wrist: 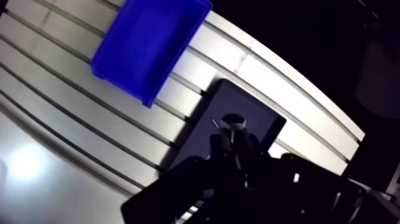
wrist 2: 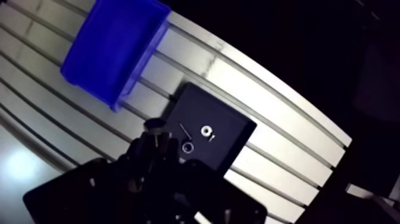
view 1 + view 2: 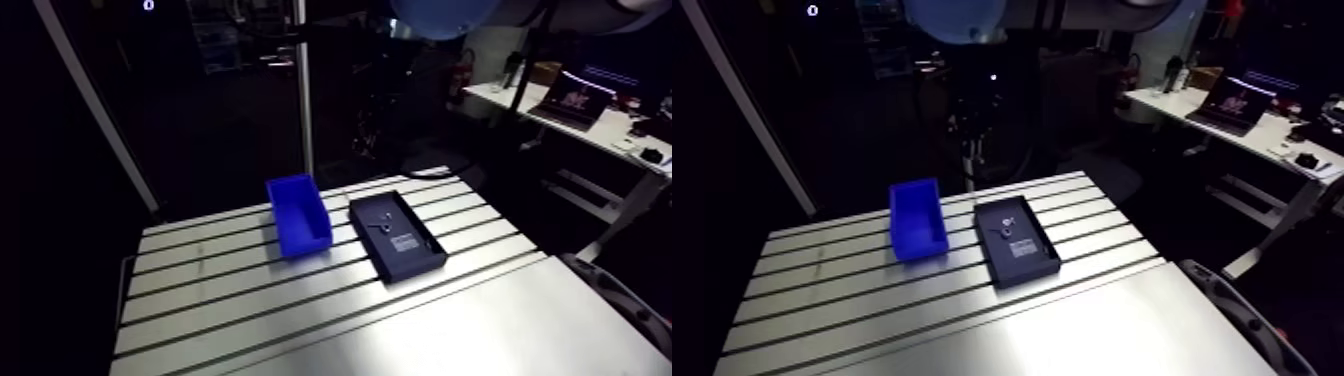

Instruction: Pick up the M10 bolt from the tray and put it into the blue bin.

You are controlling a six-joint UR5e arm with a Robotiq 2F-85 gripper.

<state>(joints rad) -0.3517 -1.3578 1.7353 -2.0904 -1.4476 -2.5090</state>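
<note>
In the wrist view my gripper [image 1: 233, 136] is shut on the M10 bolt [image 1: 233, 123]. The bolt's hex head sticks out just past the dark fingertips. I hold it high over the black tray [image 2: 229, 128], which lies on the slotted table. A small washer [image 2: 206, 131] and a ring [image 2: 188, 147] lie in the tray. The empty blue bin [image 1: 149, 42] stands beside the tray, off to one side of the gripper. In the arm view the bin [image 3: 298, 215] is left of the tray [image 3: 420, 258]. The gripper is too dark to make out there.
The tray carries a pale label [image 3: 403, 242] and small parts [image 3: 380, 222]. Bare slotted aluminium table [image 3: 250, 310] stretches in front of bin and tray. The table's far edge runs just behind them, with dark room beyond.
</note>
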